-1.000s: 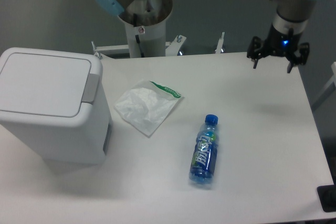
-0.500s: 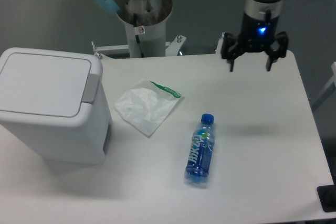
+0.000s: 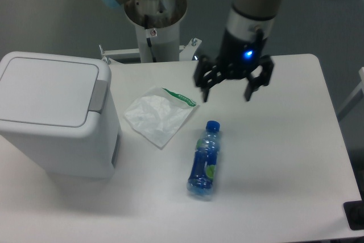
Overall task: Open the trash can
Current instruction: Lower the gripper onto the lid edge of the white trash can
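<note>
The trash can [image 3: 54,120] is a large white boxy bin at the table's left side. Its flat lid [image 3: 48,88] lies down flat, and a grey push tab [image 3: 99,95] sits on its right edge. My gripper [image 3: 226,96] hangs above the table's middle, far to the right of the bin, with its fingers spread open and nothing between them. A blue light glows on its wrist.
A blue plastic bottle [image 3: 204,160] lies on its side just below the gripper. A crumpled white bag [image 3: 157,115] with green print lies between the bin and the gripper. The steel robot base [image 3: 156,18] stands behind the white table [image 3: 284,174].
My gripper has travelled left and toward the table's middle from the far right corner. The bottle has shifted a little to the left and rolled.
</note>
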`<state>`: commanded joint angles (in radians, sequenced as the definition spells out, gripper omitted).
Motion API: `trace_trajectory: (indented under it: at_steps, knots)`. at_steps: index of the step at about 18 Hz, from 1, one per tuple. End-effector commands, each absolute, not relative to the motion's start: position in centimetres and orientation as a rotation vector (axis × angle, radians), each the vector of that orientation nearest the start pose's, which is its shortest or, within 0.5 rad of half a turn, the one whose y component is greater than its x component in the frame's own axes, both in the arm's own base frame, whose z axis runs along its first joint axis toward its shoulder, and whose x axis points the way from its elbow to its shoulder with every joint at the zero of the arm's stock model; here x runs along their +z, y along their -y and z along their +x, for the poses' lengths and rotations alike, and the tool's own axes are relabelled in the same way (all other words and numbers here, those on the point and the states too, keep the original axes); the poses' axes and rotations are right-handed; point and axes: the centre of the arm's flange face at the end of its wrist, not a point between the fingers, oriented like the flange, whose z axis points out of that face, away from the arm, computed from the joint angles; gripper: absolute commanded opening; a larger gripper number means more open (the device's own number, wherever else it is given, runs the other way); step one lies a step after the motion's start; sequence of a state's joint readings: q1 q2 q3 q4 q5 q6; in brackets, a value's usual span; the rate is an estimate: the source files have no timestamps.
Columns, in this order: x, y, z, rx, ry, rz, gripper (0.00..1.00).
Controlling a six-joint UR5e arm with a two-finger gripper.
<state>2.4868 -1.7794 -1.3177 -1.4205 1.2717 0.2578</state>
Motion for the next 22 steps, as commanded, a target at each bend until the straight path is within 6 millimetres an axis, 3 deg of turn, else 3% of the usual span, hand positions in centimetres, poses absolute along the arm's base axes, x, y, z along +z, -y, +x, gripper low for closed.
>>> trace_trajectory:
  at_steps: [5, 11, 22]
  knots:
    - [51.7, -52.1, -32.1, -0.247, 0.770, -2.712, 1.00]
    - [51.2, -51.2, -26.6, -0.275, 0.706, -2.750, 1.00]
    - [49.4, -52.1, -23.7, -0.303, 0.650, -2.796, 1.00]
